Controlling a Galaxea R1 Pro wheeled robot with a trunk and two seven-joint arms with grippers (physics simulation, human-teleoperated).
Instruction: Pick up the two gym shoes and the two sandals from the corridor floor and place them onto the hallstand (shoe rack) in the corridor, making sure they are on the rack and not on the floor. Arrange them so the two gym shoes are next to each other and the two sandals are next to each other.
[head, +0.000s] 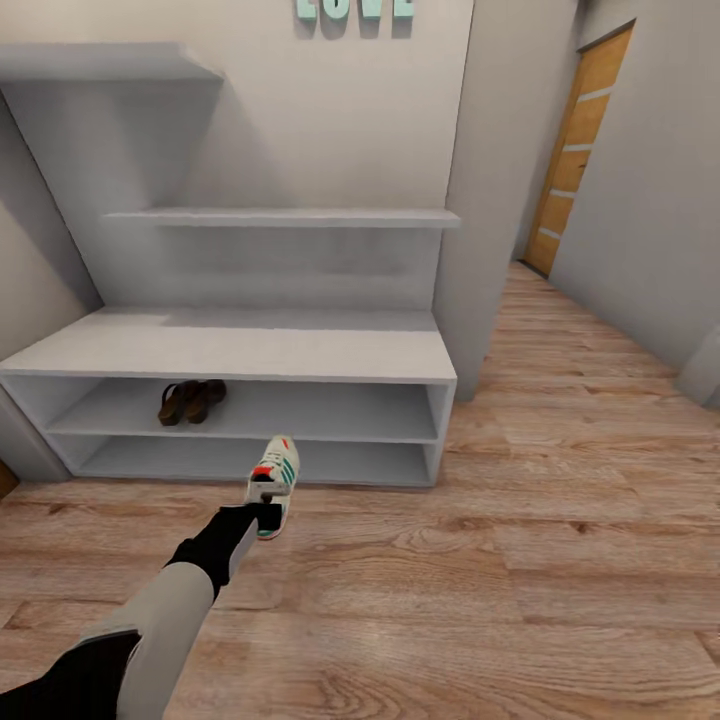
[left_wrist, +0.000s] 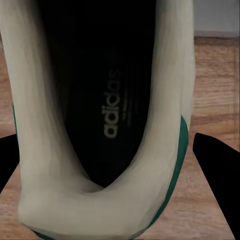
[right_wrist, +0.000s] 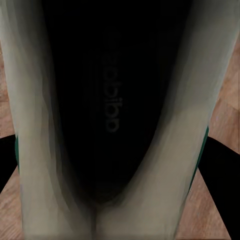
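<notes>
One white gym shoe (head: 277, 473) with green stripes and a red-orange tongue patch hangs just above the corridor floor (head: 520, 580), right in front of the hallstand (head: 240, 352). My left gripper (head: 264, 508) is shut on its heel. In the left wrist view the shoe's dark insole (left_wrist: 107, 100) lies between the black fingers (left_wrist: 217, 170). The right wrist view looks into a second gym shoe (right_wrist: 115, 100), and my right gripper (right_wrist: 114, 150) is shut on it with a finger on each side. Both brown sandals (head: 190, 401) sit side by side on the rack's upper shelf, at the left.
Thin grey wall shelves (head: 280, 217) hang above the rack. A grey wall corner (head: 490, 250) stands at the rack's right end. Wood flooring runs back to an orange door (head: 580, 150) at the far right.
</notes>
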